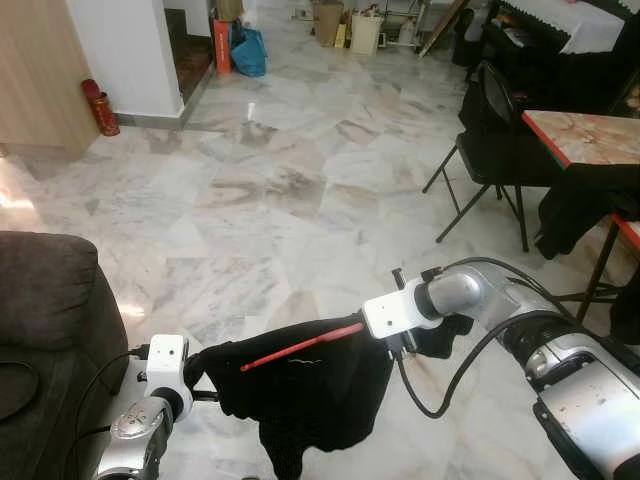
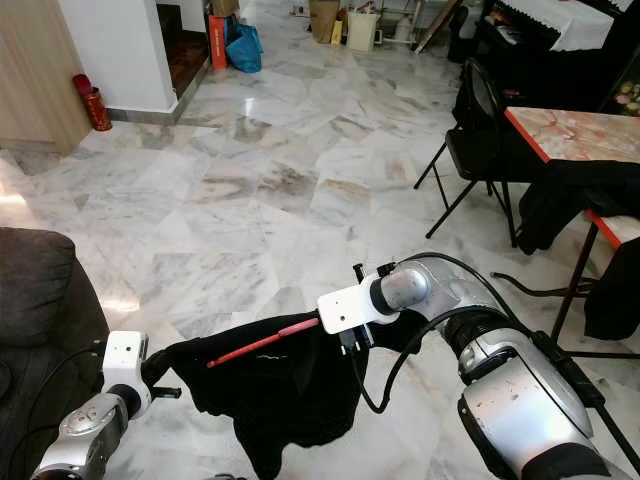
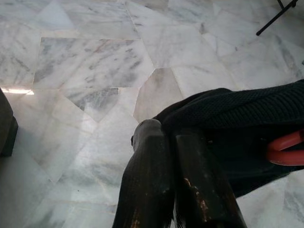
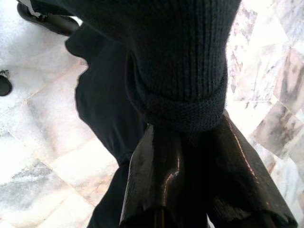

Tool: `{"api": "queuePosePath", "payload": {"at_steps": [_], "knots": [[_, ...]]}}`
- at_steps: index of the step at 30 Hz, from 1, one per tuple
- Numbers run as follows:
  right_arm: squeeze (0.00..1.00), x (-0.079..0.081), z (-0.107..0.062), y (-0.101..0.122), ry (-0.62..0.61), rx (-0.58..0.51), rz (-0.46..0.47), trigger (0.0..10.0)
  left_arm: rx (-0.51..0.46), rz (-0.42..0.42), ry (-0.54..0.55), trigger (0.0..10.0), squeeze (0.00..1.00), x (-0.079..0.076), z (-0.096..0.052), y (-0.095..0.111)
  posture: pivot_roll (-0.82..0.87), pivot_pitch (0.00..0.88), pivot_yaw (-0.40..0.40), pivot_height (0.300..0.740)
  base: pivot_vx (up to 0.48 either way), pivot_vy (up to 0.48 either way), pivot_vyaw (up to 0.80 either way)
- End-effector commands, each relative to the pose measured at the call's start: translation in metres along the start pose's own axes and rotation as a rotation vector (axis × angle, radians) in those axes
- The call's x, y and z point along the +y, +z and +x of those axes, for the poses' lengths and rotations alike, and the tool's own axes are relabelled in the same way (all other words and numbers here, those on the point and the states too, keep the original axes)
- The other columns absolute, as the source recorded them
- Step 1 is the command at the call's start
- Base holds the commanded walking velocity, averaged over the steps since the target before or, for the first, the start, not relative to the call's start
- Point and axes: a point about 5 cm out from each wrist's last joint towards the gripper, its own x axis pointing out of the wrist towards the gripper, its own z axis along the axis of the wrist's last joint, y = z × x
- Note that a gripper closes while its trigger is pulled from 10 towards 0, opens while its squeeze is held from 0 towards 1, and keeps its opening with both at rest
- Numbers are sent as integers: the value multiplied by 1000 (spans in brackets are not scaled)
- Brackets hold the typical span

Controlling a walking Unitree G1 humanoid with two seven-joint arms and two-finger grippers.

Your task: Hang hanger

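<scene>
Most of the red hanger (image 1: 303, 346) is hidden inside the black garment (image 1: 300, 395); its bare arm slants from near left up to the right. The left gripper (image 3: 164, 130) and the right gripper (image 4: 183, 130) each pinch the cloth above the marble floor (image 1: 300, 180).

Setting was a home, an open living and dining area. Marble-tiled floor (image 1: 300, 200) ran throughout. A dark upholstered armchair (image 1: 40, 310) stood near left; a folding chair (image 1: 490, 130) sat by a marble-topped dining table (image 1: 590, 135). Bags and boxes (image 1: 250, 45) were piled along the far wall.
</scene>
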Motion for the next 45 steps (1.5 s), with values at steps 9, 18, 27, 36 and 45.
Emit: {"api": "queuePosePath", "payload": {"at_steps": [9, 18, 27, 36, 45], "knots": [[0, 0, 0, -8, -4, 134, -70, 10000, -4, -3, 21, 0, 0, 5, -1, 3, 186, 0, -69, 732, 0, 0, 0], [0, -11, 13, 3, -176, 131, -3, 10000, -26, -23, -41, 0, 0, -3, 0, 6, 187, 0, -73, 732, 0, 0, 0], [0, -23, 21, 21, -283, 12, 192, 10000, -25, -26, -74, 0, 0, -8, 1, 6, 185, 0, -74, 732, 0, 0, 0], [0, -14, 22, 21, -168, 7, 136, 10000, -7, 4, -77, 0, 0, -8, -1, 2, 184, 0, -75, 732, 0, 0, 0], [0, 4, 30, 17, -52, 71, 101, 10000, -76, -14, -28, 0, 0, -2, 2, 19, 187, 0, -73, 732, 0, 0, 0]]}}
